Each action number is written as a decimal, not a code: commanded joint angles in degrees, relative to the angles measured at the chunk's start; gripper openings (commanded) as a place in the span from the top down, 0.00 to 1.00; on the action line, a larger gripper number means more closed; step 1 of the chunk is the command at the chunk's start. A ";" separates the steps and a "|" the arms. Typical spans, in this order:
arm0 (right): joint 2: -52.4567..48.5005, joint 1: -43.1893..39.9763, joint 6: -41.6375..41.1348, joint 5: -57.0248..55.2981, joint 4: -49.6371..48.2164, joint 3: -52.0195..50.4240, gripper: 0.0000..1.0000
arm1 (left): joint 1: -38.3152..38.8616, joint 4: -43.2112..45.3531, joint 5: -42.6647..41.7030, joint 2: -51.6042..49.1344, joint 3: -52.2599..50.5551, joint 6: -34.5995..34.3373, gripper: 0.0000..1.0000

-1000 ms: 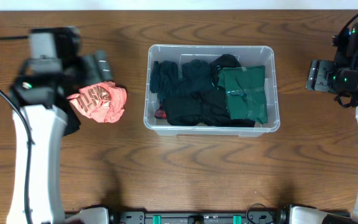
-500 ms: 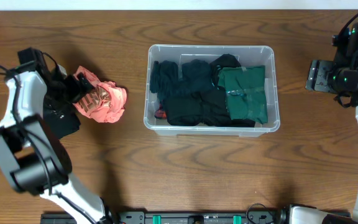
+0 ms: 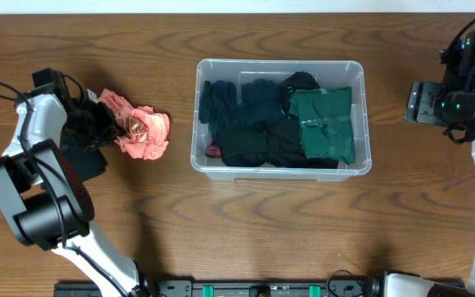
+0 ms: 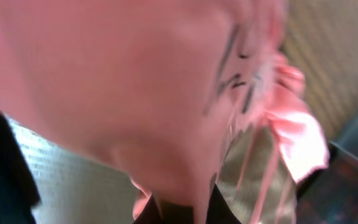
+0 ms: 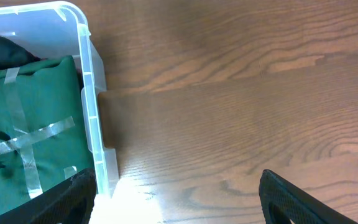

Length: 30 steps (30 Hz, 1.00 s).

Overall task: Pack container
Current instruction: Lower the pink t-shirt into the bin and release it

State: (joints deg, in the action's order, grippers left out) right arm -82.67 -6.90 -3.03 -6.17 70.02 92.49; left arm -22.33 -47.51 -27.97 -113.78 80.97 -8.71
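Pink garment, dark lettering blurred unreadable, left of container

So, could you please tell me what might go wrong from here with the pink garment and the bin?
The left pincer sits at only one edge of the crumpled pink garment, and its wrist view is all blurred cloth, so the grip may be shallow and slip. The container already looks nearly full of dark clothes and a green taped bundle, so the garment could hang over the rim. Black cloth beside the arm might get dragged along.
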 commanded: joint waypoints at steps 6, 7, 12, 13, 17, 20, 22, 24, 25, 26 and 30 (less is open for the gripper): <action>-0.20 -0.22 -0.79 0.00 0.20 -0.37 0.18 | 2.91 -1.73 -4.98 22.62 0.20 1.20 0.94; -0.20 -0.22 -0.79 0.00 0.20 -0.37 0.18 | 4.20 -1.73 -5.97 25.42 0.20 1.18 0.94; -0.20 -0.22 -0.79 0.00 0.02 -0.37 0.18 | 19.78 -0.24 -6.97 38.07 0.20 1.18 0.94; -0.20 -0.22 -0.79 0.00 0.04 -0.37 0.18 | 23.17 0.55 -6.97 39.04 0.20 1.20 0.94; -0.20 -0.22 -0.79 0.00 0.07 -0.37 0.18 | 36.59 4.79 -6.93 39.06 0.20 1.18 0.94; -0.20 -0.22 -0.79 0.00 0.07 -0.37 0.18 | 44.15 8.39 -6.97 36.57 0.20 1.16 0.95; -0.20 -0.22 -0.79 0.00 0.04 -0.37 0.18 | 48.17 11.06 -6.97 34.01 0.20 0.96 0.94; -0.20 -0.22 -0.79 0.00 0.07 -0.37 0.18 | 50.69 12.66 -6.97 31.39 0.20 -0.07 0.94; -0.20 -0.22 -0.79 0.00 0.07 -0.37 0.18 | 51.63 13.22 -6.99 29.97 0.20 -0.66 0.94; -0.20 -0.22 -0.79 0.00 0.07 -0.37 0.18 | 52.46 13.68 -7.02 28.46 0.20 -1.03 0.94; -0.20 -0.22 -0.76 0.00 0.04 -0.37 0.18 | 54.71 13.94 -7.28 21.66 0.20 -0.87 0.94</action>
State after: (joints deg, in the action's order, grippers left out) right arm -82.67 -6.90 -3.03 -6.15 70.04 92.40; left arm 31.07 -34.00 -34.54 -87.59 80.60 -9.17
